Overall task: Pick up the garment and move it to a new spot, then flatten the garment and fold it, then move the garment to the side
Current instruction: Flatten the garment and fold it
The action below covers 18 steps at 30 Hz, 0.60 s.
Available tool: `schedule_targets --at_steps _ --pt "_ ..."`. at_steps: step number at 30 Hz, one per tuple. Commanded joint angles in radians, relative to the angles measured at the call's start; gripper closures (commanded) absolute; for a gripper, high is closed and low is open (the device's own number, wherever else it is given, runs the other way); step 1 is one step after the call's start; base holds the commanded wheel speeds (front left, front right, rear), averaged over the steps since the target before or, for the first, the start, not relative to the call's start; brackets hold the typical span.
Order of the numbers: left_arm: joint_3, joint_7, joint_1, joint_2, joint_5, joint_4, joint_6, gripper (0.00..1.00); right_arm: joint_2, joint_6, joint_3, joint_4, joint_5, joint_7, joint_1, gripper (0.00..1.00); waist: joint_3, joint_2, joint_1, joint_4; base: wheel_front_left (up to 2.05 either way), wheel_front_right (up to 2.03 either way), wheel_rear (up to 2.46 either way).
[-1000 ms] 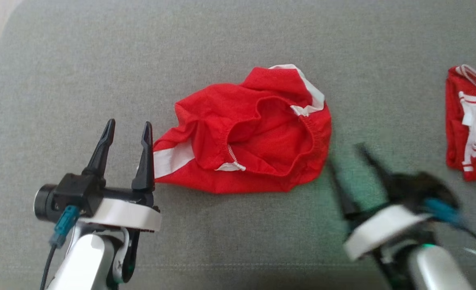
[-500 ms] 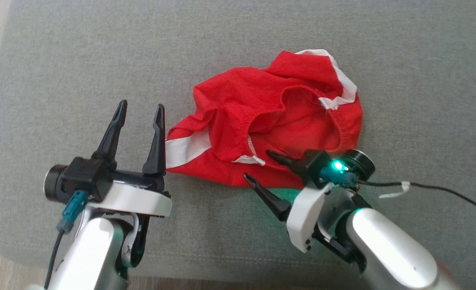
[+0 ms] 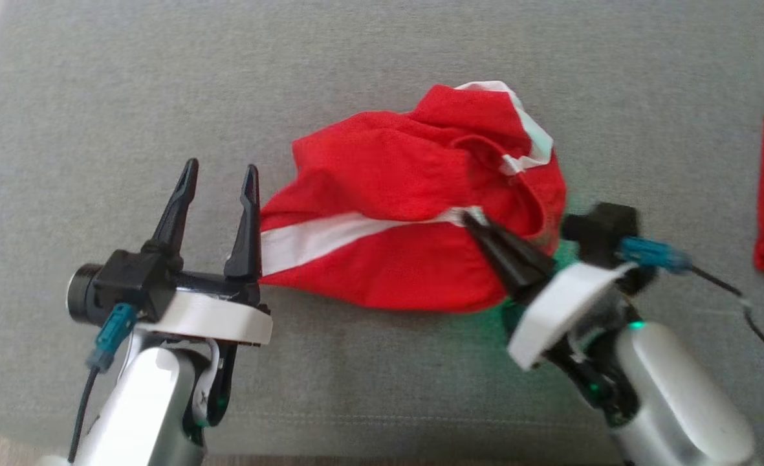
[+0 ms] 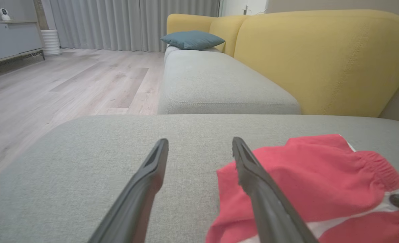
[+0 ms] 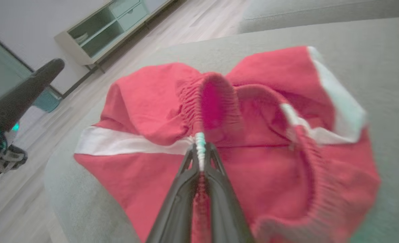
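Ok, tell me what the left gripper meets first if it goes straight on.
Probably the red garment: its near edge lies right beside the inner finger of the left gripper. Otherwise bare grey cushion lies straight ahead. Depth is unclear.

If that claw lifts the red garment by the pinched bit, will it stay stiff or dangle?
Probably dangle: the red garment lies in soft rumpled folds, so it should droop from the right gripper, shut on its elastic edge. The fabric looks thin, so likely light. Dragged over the textured grey cushion, it may bunch.
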Motion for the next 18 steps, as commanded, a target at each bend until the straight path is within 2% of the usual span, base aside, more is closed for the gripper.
schedule_targets --at_steps 1,2,10,14,15,16,17,18 --pt "0.042 -0.012 -0.018 0.019 0.015 -0.037 0.001 0.00 0.024 0.007 -0.051 -0.049 0.019 0.001 0.031 1.00 0.001 0.0000 0.0000 -0.016 0.00 0.00 0.00" --pt "0.042 -0.012 -0.018 0.019 0.015 -0.037 0.001 0.00 0.024 0.007 -0.051 -0.049 0.019 0.001 0.031 1.00 0.001 0.0000 0.0000 -0.016 0.00 0.00 0.00" --pt "0.036 -0.012 -0.021 0.024 0.022 -0.043 -0.004 0.00 0.078 0.007 -0.315 -0.075 0.049 0.022 0.134 1.00 0.019 0.0000 0.0000 -0.042 0.00 0.00 0.00" --pt "0.035 -0.012 -0.021 0.026 0.021 -0.040 -0.005 0.00 0.101 0.007 -0.364 -0.075 0.061 0.020 0.168 1.00 0.026 0.0000 0.0000 -0.054 0.00 0.00 0.00" --pt "0.035 -0.012 -0.020 0.026 0.022 -0.039 -0.004 0.00 0.105 0.007 -0.364 -0.076 0.064 0.018 0.171 0.74 0.026 0.0000 0.0000 -0.056 0.00 0.00 0.00" --pt "0.035 -0.012 -0.020 0.027 0.021 -0.038 -0.004 0.00 0.107 0.007 -0.362 -0.076 0.064 0.015 0.175 0.18 0.025 0.0000 0.0000 -0.058 0.00 0.00 0.00" --pt "0.036 -0.012 -0.020 0.028 0.020 -0.037 -0.004 0.00 0.109 0.007 -0.360 -0.078 0.062 0.011 0.178 0.00 0.024 0.0000 0.0000 -0.060 0.00 0.00 0.00" --pt "0.035 -0.012 -0.019 0.029 0.020 -0.037 -0.003 0.00 0.110 0.007 -0.358 -0.085 0.059 0.000 0.181 0.00 0.022 0.0000 0.0000 -0.062 0.00 0.00 0.00"
